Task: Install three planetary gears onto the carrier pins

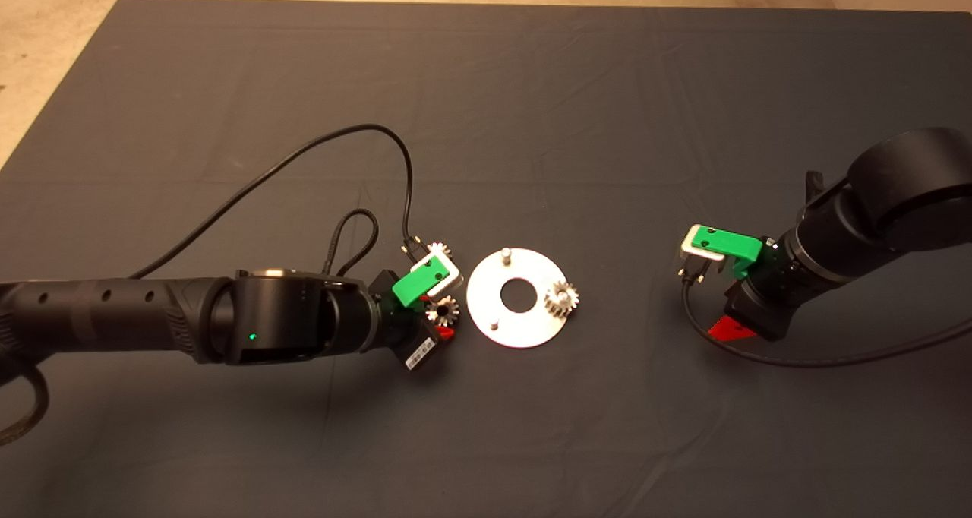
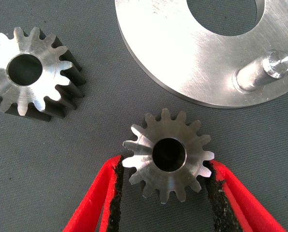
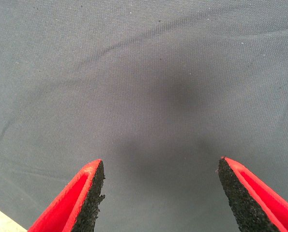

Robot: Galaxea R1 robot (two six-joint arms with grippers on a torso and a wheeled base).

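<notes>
The silver carrier disc (image 1: 486, 294) lies mid-mat with two bare pins, one at the far side (image 1: 505, 254) and one at the near side (image 1: 494, 324). One planetary gear (image 1: 561, 299) sits on the disc's right side, over the third pin. My left gripper (image 1: 444, 322), just left of the disc, is shut on a second gear (image 1: 442, 310); in the left wrist view (image 2: 165, 193) both pads touch that gear's (image 2: 168, 154) teeth. I cannot tell whether it is lifted off the mat. A third gear (image 1: 438, 252) (image 2: 27, 72) lies on the mat beside it. The disc (image 2: 192, 48) and a pin (image 2: 265, 70) are close ahead. My right gripper (image 1: 730, 328) (image 3: 160, 193) is open and empty over bare mat, right of the disc.
A black cable (image 1: 304, 153) loops across the mat behind the left arm. Another cable (image 1: 797, 360) runs from the right wrist along the mat. The mat's far and left edges meet a beige floor (image 1: 45, 17).
</notes>
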